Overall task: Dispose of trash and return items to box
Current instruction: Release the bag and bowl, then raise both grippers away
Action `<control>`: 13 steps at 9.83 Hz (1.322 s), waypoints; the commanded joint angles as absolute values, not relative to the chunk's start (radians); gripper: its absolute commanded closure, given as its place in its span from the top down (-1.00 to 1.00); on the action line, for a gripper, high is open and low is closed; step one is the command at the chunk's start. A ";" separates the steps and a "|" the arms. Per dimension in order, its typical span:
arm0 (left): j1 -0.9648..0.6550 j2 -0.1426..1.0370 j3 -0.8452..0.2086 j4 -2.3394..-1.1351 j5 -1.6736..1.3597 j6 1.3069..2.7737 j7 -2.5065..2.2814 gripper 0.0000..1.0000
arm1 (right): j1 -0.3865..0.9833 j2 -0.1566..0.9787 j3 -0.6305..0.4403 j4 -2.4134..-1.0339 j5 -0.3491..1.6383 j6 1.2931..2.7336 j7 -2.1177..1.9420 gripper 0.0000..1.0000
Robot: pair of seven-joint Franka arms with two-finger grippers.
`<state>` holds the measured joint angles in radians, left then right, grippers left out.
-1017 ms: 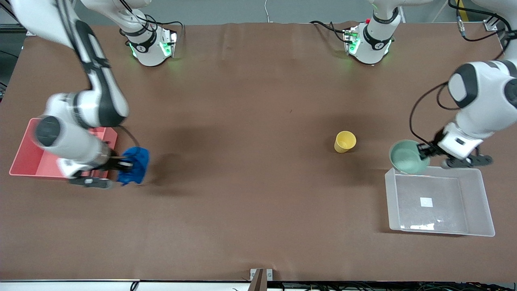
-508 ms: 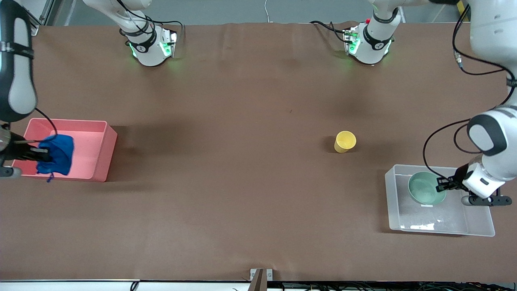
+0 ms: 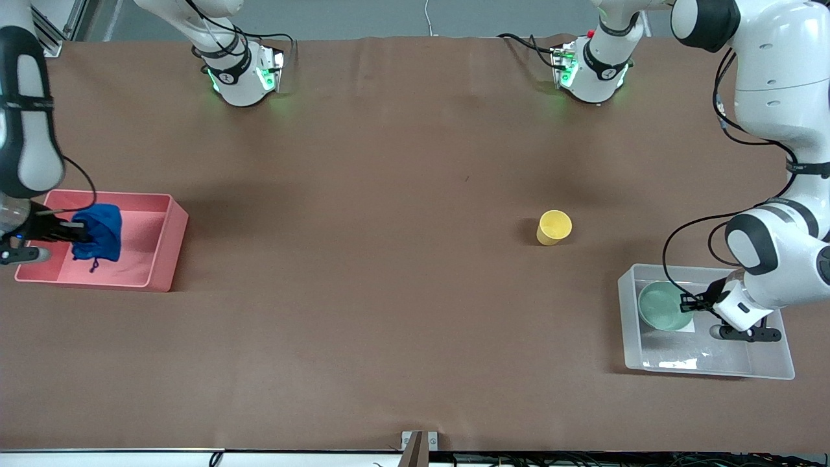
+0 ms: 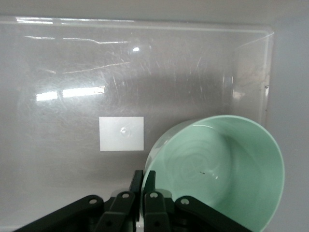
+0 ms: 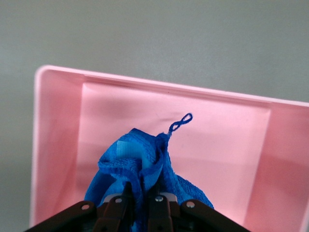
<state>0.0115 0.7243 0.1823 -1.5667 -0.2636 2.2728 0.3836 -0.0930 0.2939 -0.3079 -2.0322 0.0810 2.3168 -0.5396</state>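
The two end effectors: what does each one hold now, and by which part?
The left end effector pinches the mint-green bowl by its rim, inside the clear box. The right end effector grips the blue wad by its bunched middle.

Left gripper inside box, at left arm's end of table — clamped on rim of bowl, bowl in box just off fingertips, beside label. Cup on table outside box, farther from front camera than left gripper. Right gripper over pink bin, at right arm's end — trash pinched, hanging above bin floor.
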 commanded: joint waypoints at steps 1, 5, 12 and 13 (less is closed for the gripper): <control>0.006 0.747 0.192 -1.539 -0.276 2.270 0.385 0.30 | -0.084 0.296 -0.304 -2.196 0.098 2.527 -0.555 -0.65; -0.003 0.504 0.189 -1.644 -0.223 2.222 0.382 0.88 | -0.054 0.350 -0.299 -2.191 0.153 2.609 -0.548 1.00; 0.002 0.075 -0.102 -2.184 -0.089 2.242 0.054 1.00 | 0.009 0.186 -0.278 -1.665 0.108 1.831 -0.097 1.00; -0.002 0.084 -0.145 -2.228 -0.089 2.279 0.037 1.00 | 0.005 0.146 -0.240 -1.620 0.103 1.765 -0.033 1.00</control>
<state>-0.0041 0.0709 -0.1058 -2.1475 -0.1074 2.2189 0.0617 0.0051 0.1759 -0.2760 -1.6715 0.1317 1.8325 -0.1250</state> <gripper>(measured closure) 0.000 0.000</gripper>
